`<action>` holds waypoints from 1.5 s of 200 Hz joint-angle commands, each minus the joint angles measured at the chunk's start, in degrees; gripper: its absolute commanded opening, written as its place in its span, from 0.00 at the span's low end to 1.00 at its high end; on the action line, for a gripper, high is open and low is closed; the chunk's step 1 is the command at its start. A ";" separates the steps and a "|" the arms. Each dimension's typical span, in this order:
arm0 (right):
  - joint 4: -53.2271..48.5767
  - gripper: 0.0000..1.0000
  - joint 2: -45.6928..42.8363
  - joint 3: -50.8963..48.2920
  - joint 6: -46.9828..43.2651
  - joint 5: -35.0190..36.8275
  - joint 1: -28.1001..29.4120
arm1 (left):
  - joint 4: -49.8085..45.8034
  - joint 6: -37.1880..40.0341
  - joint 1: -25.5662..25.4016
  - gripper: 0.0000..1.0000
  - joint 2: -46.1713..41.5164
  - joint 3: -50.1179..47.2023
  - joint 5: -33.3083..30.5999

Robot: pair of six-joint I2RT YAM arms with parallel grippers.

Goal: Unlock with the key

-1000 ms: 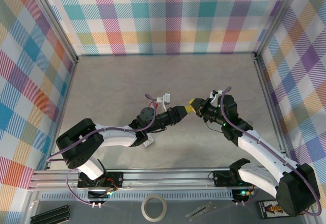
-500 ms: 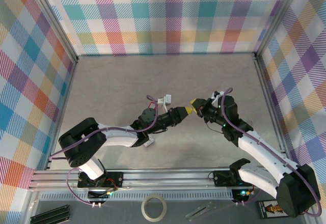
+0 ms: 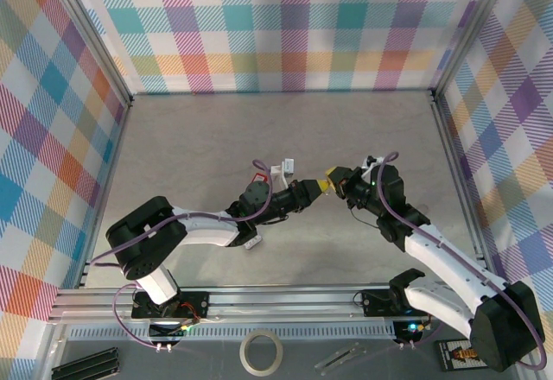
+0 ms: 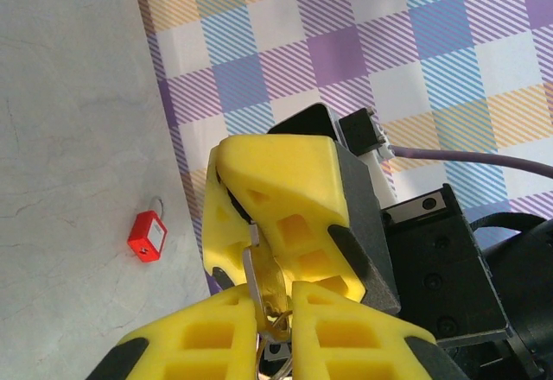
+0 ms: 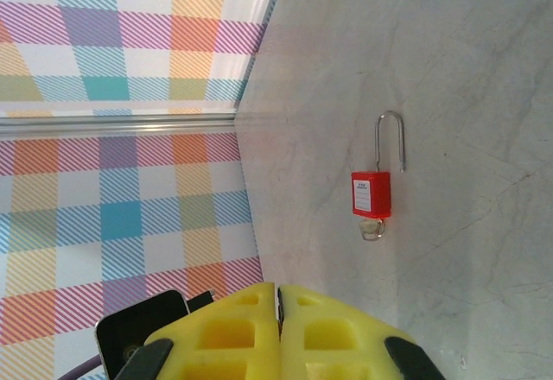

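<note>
Passing key [image 4: 257, 268] hand to hand, near padlock [image 5: 371, 194] lying on surface [image 5: 484, 95]. Left hand [image 4: 275, 298] grips it; right hand [image 5: 278, 298] appears clamped too. Confirm left's hold before right lets go.

A grey, stone-patterned table [image 3: 216, 138] enclosed by walls [image 3: 285, 26] of pastel plaid in pink, blue, yellow, orange and purple. Aluminium rails [image 3: 285, 304] run along the near edge and up the corners. In front of the rail lie a roll of tape [image 3: 261, 351], a black strip [image 3: 85, 364], a clear plastic piece [image 3: 339, 358] and a small printed card [image 3: 467, 356].
</note>
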 commanded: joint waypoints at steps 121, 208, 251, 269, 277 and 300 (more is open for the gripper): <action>-7.82 0.12 -9.33 -4.09 -3.90 2.63 4.14 | -7.78 5.14 2.69 0.00 -4.56 2.05 4.29; -44.56 0.96 -13.92 11.61 -22.18 6.23 -4.24 | -54.72 37.89 5.70 0.00 -16.33 11.11 15.70; -56.16 1.00 -8.75 19.41 -28.65 5.15 -15.10 | -62.39 46.18 6.47 0.00 -19.79 11.30 13.53; -62.20 1.00 -6.57 21.84 -30.28 8.50 -19.84 | -64.29 48.53 6.65 0.00 -21.12 11.36 12.07; -65.05 1.00 -5.34 22.44 -30.69 11.77 -21.73 | -64.66 49.33 6.60 0.00 -21.62 11.20 11.73; -68.15 0.99 -2.67 21.46 -31.46 11.13 -31.11 | -64.20 51.12 6.71 0.00 -23.25 10.09 10.71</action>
